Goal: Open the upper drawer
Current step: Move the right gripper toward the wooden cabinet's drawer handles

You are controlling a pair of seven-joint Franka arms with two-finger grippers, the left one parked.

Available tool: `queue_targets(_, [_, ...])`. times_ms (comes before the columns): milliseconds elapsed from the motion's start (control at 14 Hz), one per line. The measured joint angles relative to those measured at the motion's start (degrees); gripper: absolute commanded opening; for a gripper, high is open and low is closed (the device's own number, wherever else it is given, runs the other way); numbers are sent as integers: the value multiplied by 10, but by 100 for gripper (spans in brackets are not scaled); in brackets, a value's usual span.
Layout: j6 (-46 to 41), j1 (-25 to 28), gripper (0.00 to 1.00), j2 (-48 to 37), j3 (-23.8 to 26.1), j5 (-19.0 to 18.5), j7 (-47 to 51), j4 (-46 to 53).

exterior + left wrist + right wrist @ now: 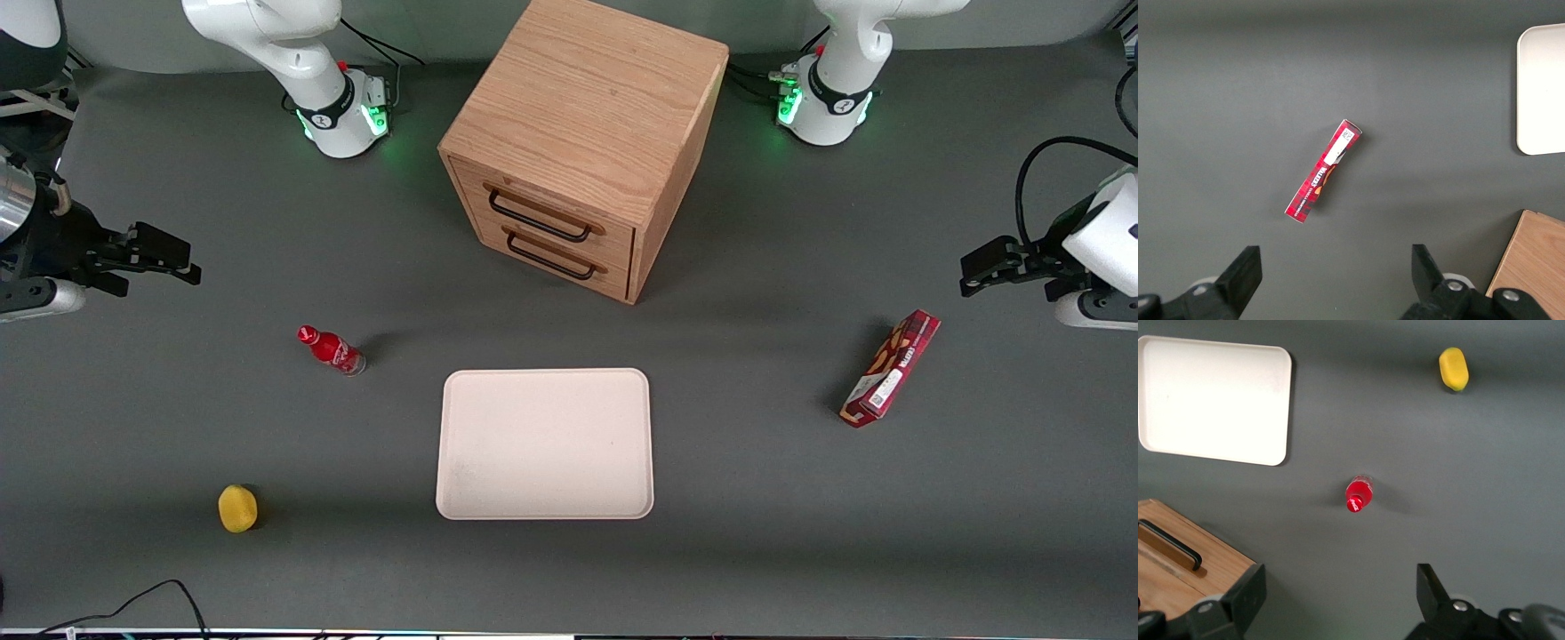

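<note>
The dark grey worktop point(756, 498) carries 5 things: an oak cabinet point(591, 116), a pale tray point(545, 443) nearer the front camera, a red bottle point(332, 350), a yellow fruit point(237, 508) and a red box point(891, 368).

Cream tray point(544, 443) laid flat on grey table point(756, 551). Red bottle point(331, 349) standing upright; yellow fruit point(237, 508) nearer camera. Red box point(890, 368) lying toward parked arm's end.
</note>
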Motion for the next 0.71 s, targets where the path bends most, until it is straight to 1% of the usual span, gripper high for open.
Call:
queue_targets(429, [-8, 2, 100, 4, 10, 6, -112, -9])
queue_targets(571, [-20, 5, 100, 7, 34, 6, -143, -14])
queue_targets(714, [-21, 11, 100, 11, 71, 4, -150, -16])
